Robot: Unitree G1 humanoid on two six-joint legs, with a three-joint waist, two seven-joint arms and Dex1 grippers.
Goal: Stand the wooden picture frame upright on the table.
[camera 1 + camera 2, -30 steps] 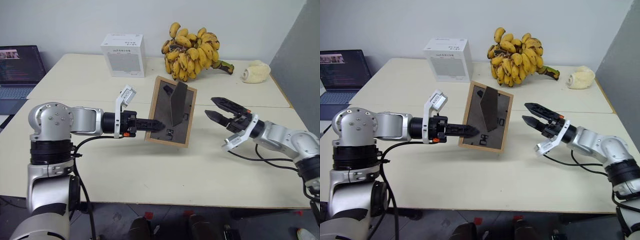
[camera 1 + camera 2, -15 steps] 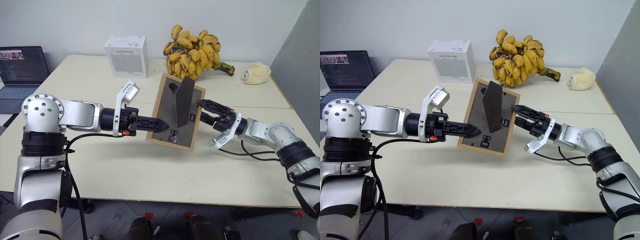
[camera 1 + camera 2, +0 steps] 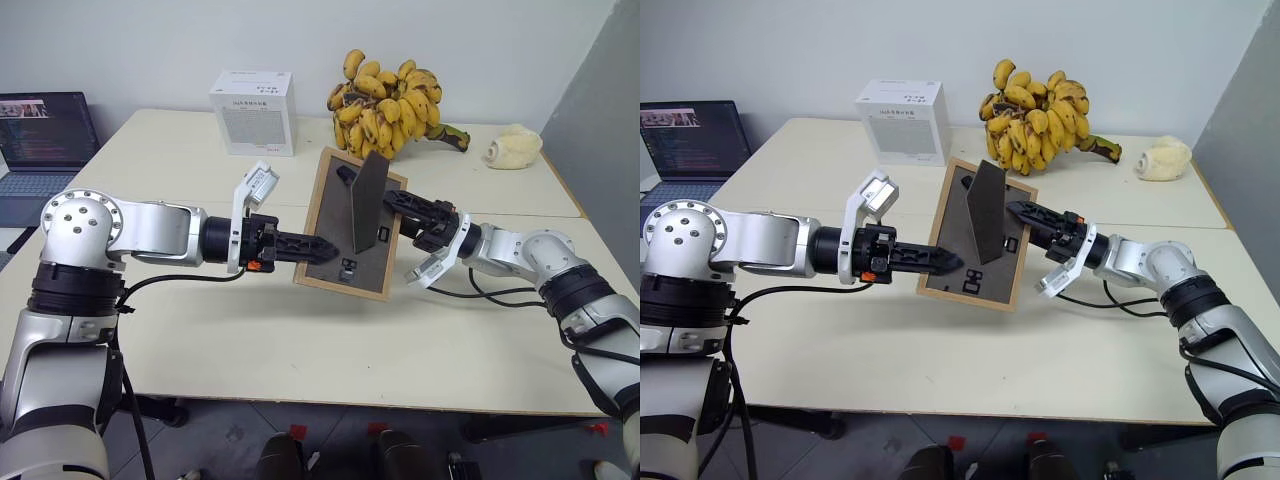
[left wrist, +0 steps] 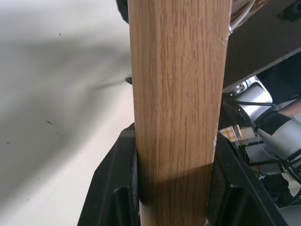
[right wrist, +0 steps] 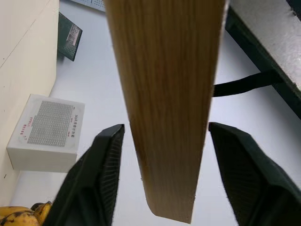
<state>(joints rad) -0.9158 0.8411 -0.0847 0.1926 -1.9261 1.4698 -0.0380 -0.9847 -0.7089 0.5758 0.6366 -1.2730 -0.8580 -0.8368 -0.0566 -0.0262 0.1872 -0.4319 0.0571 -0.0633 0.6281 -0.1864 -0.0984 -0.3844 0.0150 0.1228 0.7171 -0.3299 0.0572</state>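
Left gripper (image 3: 318, 249) fingers pinched wooden picture frame (image 3: 330, 225) edge above surface (image 3: 300, 340); right gripper (image 3: 1030, 218) fingers spread astride opposite edge.

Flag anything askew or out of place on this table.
The wooden picture frame is off the table, tilted, stand folded out, held at one edge by the left pincer. Right pincer straddles the opposite edge, unclamped.

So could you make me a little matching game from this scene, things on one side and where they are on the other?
Things:
1. wooden picture frame
2. white box
3. bananas
4. laptop

Places:
A. far edge of the table, centre-right
B. off the table's left end
C. held up between the two grippers
D. far edge of the table, left of the bananas

Pairs: 1-C, 2-D, 3-A, 4-B
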